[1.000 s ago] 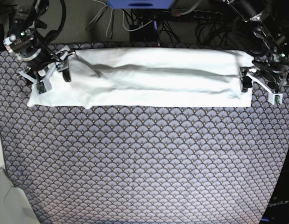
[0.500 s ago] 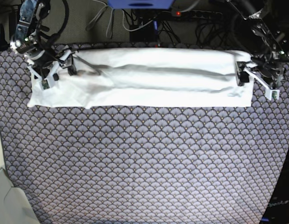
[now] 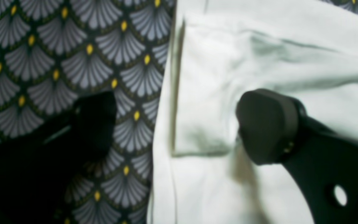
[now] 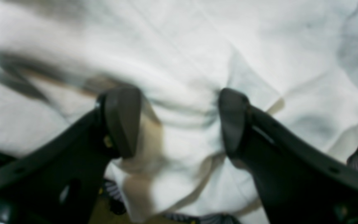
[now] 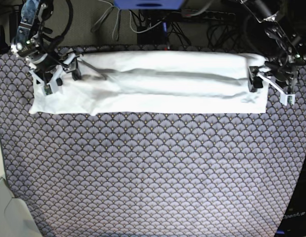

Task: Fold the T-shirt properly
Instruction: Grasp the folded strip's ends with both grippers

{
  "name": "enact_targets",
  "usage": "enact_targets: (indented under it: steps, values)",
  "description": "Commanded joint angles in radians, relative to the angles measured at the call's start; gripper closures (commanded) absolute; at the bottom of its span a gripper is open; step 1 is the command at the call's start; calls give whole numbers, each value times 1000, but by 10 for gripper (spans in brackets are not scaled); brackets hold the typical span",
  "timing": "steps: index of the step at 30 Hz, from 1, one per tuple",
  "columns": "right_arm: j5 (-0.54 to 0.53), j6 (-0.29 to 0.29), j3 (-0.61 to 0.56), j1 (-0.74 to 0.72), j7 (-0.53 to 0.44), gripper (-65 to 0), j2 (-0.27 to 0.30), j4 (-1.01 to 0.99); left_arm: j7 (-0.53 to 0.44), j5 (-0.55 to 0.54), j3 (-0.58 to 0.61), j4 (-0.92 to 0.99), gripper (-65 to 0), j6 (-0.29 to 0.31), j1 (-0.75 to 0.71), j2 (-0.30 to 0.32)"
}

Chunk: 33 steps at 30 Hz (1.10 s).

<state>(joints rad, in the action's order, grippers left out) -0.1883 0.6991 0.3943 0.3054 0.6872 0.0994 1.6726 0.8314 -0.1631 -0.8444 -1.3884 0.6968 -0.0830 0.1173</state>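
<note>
The T-shirt (image 5: 157,84), soft wrinkled white cotton, lies as a long band running side to side across the scale-patterned cloth (image 5: 153,168). My left gripper (image 3: 176,124) gapes astride its end hem; my right gripper (image 4: 179,121) stands open over bunched folds, holding nothing.

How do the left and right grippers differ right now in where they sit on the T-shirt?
The left gripper straddles the T-shirt's edge: one finger over the patterned cloth, the other over white fabric. The right gripper has both fingers over the shirt, a fabric ridge between them. In the base view, the left gripper sits at the shirt's right end, the right gripper at its left end. Both are open, holding nothing.
</note>
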Motion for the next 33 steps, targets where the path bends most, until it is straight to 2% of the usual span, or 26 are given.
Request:
enact_targets:
  steps: [1, 8, 9, 13, 16, 19, 21, 29, 33]
  values:
    - [6, -1, 2, -4, 7, -408, 7, 5, 47, 12, 1, 22, -650, 1, -4, -3]
    - [6, -1, 2, -5, 7, -408, 7, 5, 47, 12, 1, 47, -644, 1, -4, -8]
    - [6, -1, 2, -5, 7, -408, 7, 5, 47, 10, 3, 47, -619, 1, -4, -8]
    - [6, -1, 2, -5, 7, -408, 7, 5, 49, 10, 6, 48, -442, 1, -7, -8]
    - [6, -1, 2, -5, 7, -408, 7, 5, 49, 10, 61, 48, -314, 1, -14, -9]
    - [6, -1, 2, -7, 7, -408, 7, 5, 49, 10, 103, 47, -220, 1, -31, -40]
    - [6, -1, 2, -7, 7, -408, 7, 5, 49, 12, 110, 47, -200, 1, -31, -49]
    - [6, -1, 2, -7, 7, -408, 7, 5, 49, 12, 112, 34, -190, 1, -30, -69]
    - [6, -1, -4, -15, 9, -408, 7, 5, 49, 12, 112, -30, -135, 1, -27, -89]
